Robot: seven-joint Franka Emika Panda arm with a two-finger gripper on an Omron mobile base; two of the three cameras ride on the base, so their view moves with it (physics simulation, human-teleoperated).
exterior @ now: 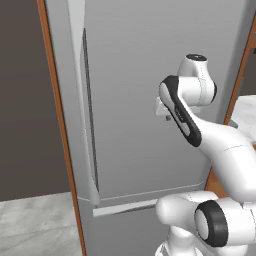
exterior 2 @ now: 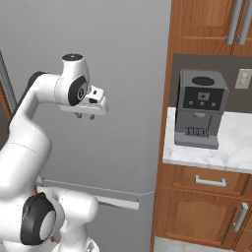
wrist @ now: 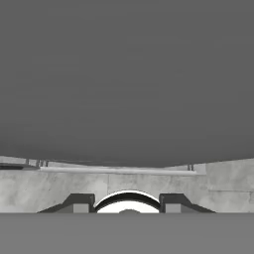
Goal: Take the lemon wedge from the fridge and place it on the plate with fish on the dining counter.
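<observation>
The claw (exterior 2: 85,116) hangs in front of the closed upper door of the fridge (exterior 2: 123,74), pointing downward, with its two short dark fingertips (exterior 2: 78,115) set apart and nothing between them. In the hand view the claw (wrist: 128,202) shows its tips spread wide at the bottom edge, with the flat grey door face above them and a pale horizontal freezer handle (wrist: 119,169) running across below the door.

In the left base view the claw is mostly hidden behind the arm's wrist, and only the pale hand block (exterior: 162,107) peeks out beside the fridge (exterior: 140,60) door. The fridge's long vertical handle (exterior: 84,100) runs down the door's left edge, well apart from the hand. Below the door the freezer handle (exterior: 125,206) lies along the top of the lower drawer.

The fridge is shut, so its inside is hidden and the lemon wedge cannot be seen.

To the right of the fridge, a grey coffee machine (exterior 2: 199,109) stands upright on a white marble bench (exterior 2: 231,152) over brown wooden cabinets (exterior 2: 202,211), with a wall outlet (exterior 2: 243,78) behind it.
</observation>
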